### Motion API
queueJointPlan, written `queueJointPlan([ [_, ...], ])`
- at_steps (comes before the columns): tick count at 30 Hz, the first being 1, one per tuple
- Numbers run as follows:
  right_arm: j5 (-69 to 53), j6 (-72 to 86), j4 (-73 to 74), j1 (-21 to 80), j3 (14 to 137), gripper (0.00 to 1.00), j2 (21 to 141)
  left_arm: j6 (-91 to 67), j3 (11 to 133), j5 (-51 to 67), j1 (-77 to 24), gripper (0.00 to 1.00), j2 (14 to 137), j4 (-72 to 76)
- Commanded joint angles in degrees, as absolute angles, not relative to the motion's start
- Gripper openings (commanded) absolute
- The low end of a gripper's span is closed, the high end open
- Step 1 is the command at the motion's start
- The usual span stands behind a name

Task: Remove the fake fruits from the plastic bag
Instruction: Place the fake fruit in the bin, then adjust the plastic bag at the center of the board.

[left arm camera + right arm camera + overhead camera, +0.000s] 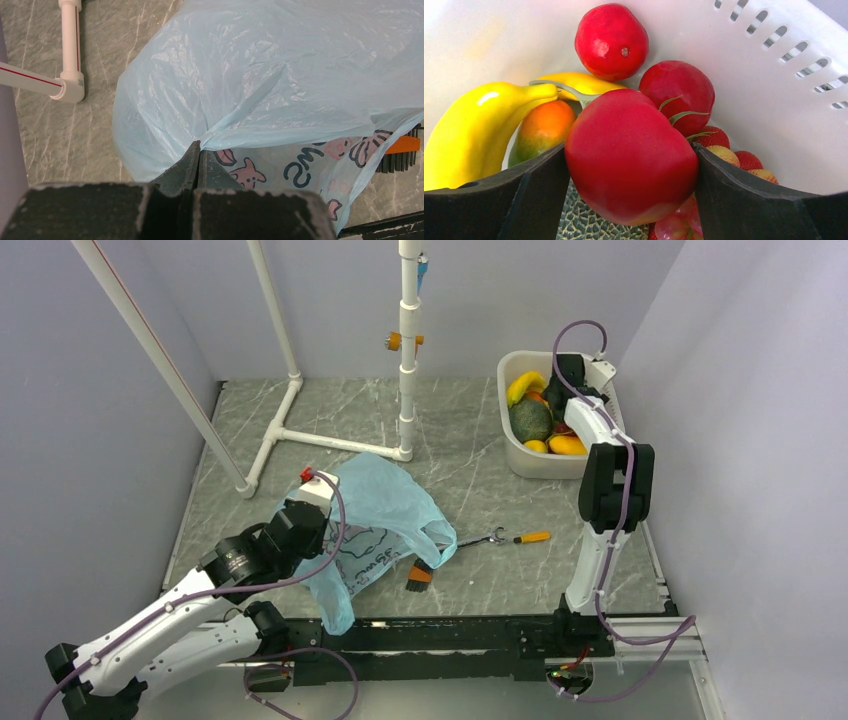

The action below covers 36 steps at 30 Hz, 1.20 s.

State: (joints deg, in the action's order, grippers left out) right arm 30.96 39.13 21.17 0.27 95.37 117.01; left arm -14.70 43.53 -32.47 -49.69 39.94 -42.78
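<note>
The light-blue plastic bag (385, 505) lies crumpled on the table at front left, its cartoon print facing up (295, 165). My left gripper (199, 147) is shut on a fold of the bag's film near its left edge (318, 502). My right gripper (630, 150) reaches into the white tub (520, 455). Both of its fingers press the sides of a big red round fruit (629, 165), held above the other fruits. Around it lie a yellow banana (469, 130), a mango (541, 127), two more red fruits (611, 40), and pink grapes (674, 227). What the bag holds is hidden.
A dark green netted melon (531, 420) lies at the tub's left side, with strawberries (749, 160) at its right wall. A white pipe frame (300, 435) stands at the back left. A tool with an orange handle (515, 538) and a small brush (420, 578) lie by the bag.
</note>
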Motion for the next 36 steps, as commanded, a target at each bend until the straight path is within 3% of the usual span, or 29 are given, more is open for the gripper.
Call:
queueJointPlan([
  [1, 28.42, 39.27, 24.6, 0.26, 97.04, 0.35, 119.12, -15.22, 45.98, -33.62, -50.02, 0.0, 40.0, -42.61],
  [9, 24.87, 36.03, 22.3, 0.26, 95.03, 0.77, 114.67, -15.07, 45.83, -33.5, -50.01, 0.0, 40.14, -42.51],
  [15, 29.01, 33.72, 19.86, 2.85, 91.47, 0.94, 106.34, -14.84, 45.96, -33.47, -50.07, 0.0, 40.35, -42.5],
  [18, 31.04, 33.66, 20.34, 4.61, 90.25, 0.99, 102.91, -15.06, 45.88, -33.58, -50.03, 0.0, 40.18, -42.47],
  [25, 37.14, 31.29, 19.12, 11.26, 82.62, 1.0, 94.47, -14.98, 45.94, -33.22, -50.06, 0.0, 40.55, -42.46],
  [36, 13.24, 26.91, 1.52, 30.16, 50.51, 0.96, 70.05, -14.76, 45.95, -33.12, -50.09, 0.0, 40.9, -42.21],
])
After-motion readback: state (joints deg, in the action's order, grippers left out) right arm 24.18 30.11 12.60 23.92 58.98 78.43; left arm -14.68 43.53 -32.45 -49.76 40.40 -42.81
